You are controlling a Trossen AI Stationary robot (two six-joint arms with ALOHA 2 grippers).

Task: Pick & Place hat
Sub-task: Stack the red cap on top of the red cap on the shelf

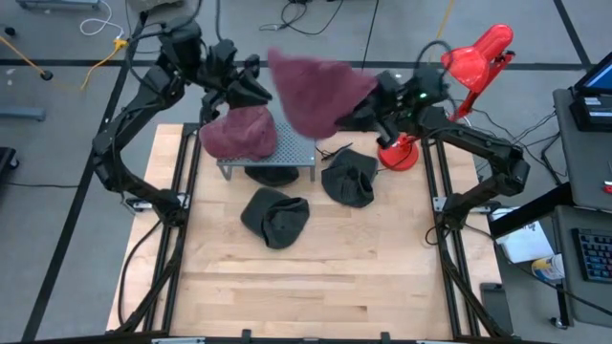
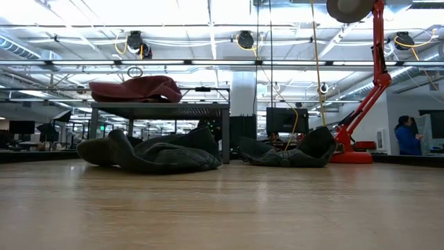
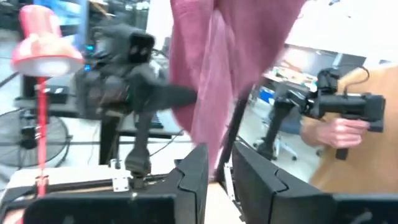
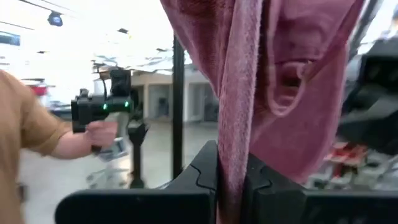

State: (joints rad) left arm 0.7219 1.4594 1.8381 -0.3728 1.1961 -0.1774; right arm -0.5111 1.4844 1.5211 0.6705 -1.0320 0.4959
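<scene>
Two tools meet above the far desk [image 1: 316, 287]: your right tool [image 4: 231, 177] pinches the raised red hat [image 1: 311, 88]; left tool [image 3: 219, 180] stands slightly parted beside it.

Bright ceiling lights [image 2: 173, 14] glare overhead in the low view; both wrist views are motion-blurred with washed-out backgrounds; the bench [image 1: 316, 277] is evenly lit.

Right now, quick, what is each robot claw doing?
Right gripper: shut on the floppy maroon knit hat, held up above the table.
Left gripper: slightly open beside the same hat's hanging cloth; whether it grips cannot be told.
</scene>
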